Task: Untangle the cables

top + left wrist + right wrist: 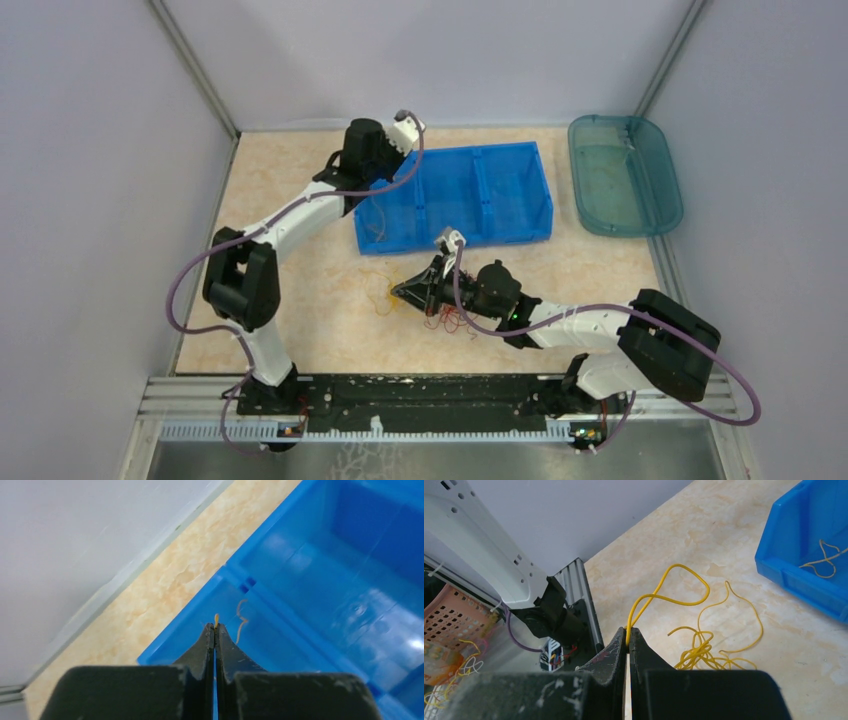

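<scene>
Grippers, two, are both closed. My left gripper pinches one orange-yellow wire above the blue bin, upper centre of the top view, I think to drop it there. My right gripper pinches one yellow loop, to draw it out of the cables on the table, lower centre of its wrist view.

top: high, looking down, far | wrists: close, forward-down | shared: blue bin, table
</scene>
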Tool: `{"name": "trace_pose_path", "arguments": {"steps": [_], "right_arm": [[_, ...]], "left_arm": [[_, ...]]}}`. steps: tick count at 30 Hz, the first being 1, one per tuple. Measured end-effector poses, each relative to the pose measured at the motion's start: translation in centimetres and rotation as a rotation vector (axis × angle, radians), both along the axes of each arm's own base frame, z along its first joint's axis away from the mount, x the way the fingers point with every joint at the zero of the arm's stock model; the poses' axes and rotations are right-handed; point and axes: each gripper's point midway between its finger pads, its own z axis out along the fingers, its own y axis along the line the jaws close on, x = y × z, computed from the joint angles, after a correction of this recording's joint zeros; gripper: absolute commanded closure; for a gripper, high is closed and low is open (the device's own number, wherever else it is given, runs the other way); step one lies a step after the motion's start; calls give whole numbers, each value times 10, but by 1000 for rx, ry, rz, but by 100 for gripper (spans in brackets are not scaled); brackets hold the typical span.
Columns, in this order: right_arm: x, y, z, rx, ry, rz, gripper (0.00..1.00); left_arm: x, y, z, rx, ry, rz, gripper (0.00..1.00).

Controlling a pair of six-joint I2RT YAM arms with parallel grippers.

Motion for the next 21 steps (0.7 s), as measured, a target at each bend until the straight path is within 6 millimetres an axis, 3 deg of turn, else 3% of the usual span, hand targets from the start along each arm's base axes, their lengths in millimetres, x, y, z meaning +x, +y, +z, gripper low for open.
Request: {"name": "trace_pose_path", "arguments": {"steps": [3,7,15,16,20,21], "right_arm": [[0,0,0,0,0,-1,100],[0,0,0,0,0,-2,100],[-1,-2,-6,-11,8,-3,100],[-1,-2,-7,-12,9,-3,100],[-1,-2,-5,-4,11,-3,100],[-1,-2,-5,-3,11,-3,100]], "left_arm": [[5,-15,-3,-62,35,0,100],[3,-24,-24,-101,100,10,100],[-8,1,-78,-2,129,52,97],[-9,7,-87,27,127,57,89],[-14,22,-104,109,131,66,17],[-14,23,-103,117,125,60,8]]}}
